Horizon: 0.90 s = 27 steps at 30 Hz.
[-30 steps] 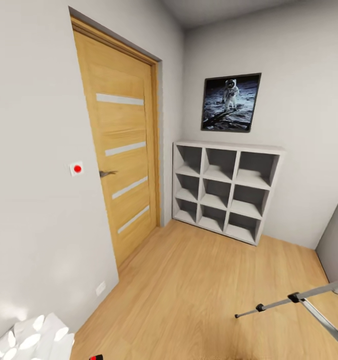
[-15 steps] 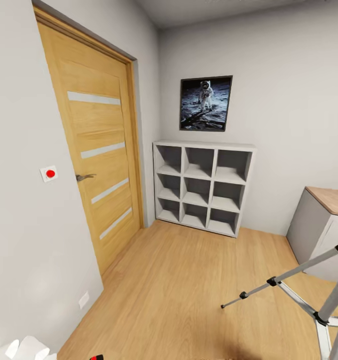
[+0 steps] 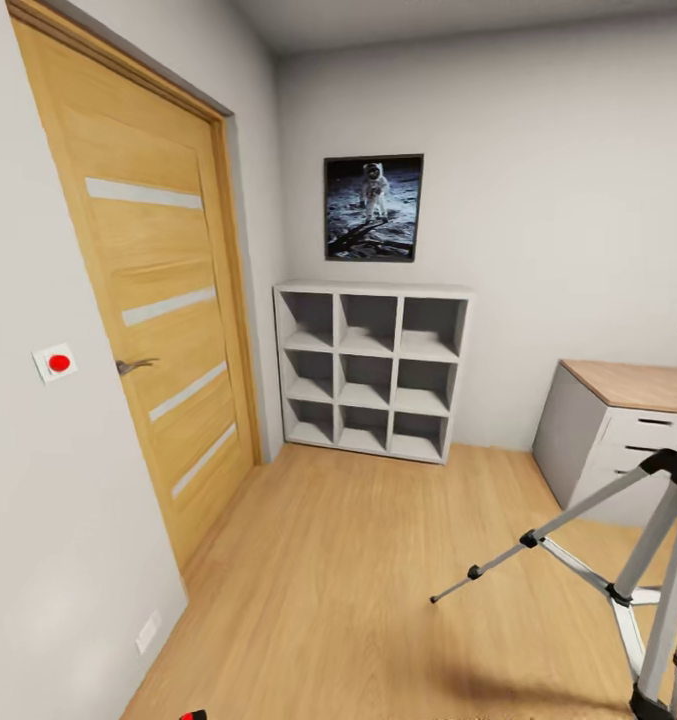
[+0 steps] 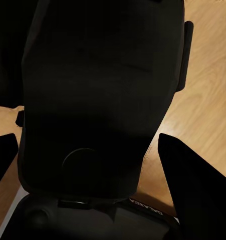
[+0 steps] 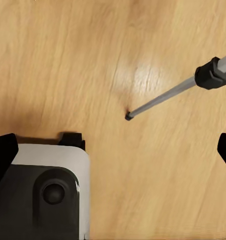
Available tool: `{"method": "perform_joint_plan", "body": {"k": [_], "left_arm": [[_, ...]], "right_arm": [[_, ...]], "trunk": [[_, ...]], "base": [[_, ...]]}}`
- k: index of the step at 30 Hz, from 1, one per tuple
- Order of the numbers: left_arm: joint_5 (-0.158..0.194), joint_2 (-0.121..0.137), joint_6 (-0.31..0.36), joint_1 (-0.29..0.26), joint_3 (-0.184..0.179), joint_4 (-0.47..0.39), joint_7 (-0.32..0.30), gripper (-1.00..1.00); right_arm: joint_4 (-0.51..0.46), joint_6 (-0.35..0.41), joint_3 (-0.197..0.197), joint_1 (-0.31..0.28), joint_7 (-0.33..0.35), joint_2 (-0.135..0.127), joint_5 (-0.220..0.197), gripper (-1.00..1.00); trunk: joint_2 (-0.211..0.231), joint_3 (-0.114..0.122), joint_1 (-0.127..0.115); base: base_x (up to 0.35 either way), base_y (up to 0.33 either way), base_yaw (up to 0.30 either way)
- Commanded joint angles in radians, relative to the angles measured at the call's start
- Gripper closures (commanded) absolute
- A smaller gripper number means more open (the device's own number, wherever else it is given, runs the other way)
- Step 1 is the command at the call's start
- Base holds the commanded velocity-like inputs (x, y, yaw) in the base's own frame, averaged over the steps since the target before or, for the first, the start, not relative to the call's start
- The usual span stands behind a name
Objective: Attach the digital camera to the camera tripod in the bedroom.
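Note:
The camera tripod (image 3: 666,560) stands at the right of the head view on the light wooden floor, silver-grey legs spread, one leg reaching left to a black foot (image 3: 437,598); its head is cut off by the frame edge. In the left wrist view my left gripper (image 4: 87,145) is shut on the digital camera (image 4: 97,90), whose black body sits between the fingers. A red and black speck of the digital camera (image 3: 191,714) peeks in at the head view's bottom edge. My right gripper (image 5: 115,145) is open above the floor, with a tripod leg (image 5: 163,100) below it.
A wooden door (image 3: 148,300) fills the left wall beside a red-dot wall switch (image 3: 55,362). Grey cube shelves (image 3: 370,368) stand against the back wall under an astronaut picture (image 3: 373,207). A grey desk with a wooden top (image 3: 628,400) stands behind the tripod. The robot's base (image 5: 47,195) shows below my right gripper.
The head view has swung to the right: door and shelves slid left, more of the tripod came in, and more of the desk. The room's things themselves have not moved.

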Motion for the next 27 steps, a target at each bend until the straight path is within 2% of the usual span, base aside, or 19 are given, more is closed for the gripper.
{"method": "perform_joint_plan", "body": {"k": [1,8,27], "left_arm": [[0.007,0.0,-0.002,0.0,-0.009,-0.001,0.004,1.0],[0.007,0.0,-0.004,0.0,-0.009,-0.001,0.004,1.0],[0.007,-0.001,-0.005,0.0,-0.009,-0.003,0.01,1.0]], "right_arm": [[0.003,-0.006,-0.009,-0.002,0.002,0.0,0.009,-1.0],[0.003,-0.006,-0.009,-0.002,0.002,0.0,0.009,-1.0],[0.003,-0.006,-0.009,-0.002,0.002,0.0,0.009,-1.0]], "trunk": [[-0.001,-0.002,0.0],[-0.001,-0.002,0.0],[-0.001,-0.002,0.0]], "base": [[0.093,0.211,-0.292],[0.032,0.074,-0.292],[0.001,0.003,-0.292]]}}
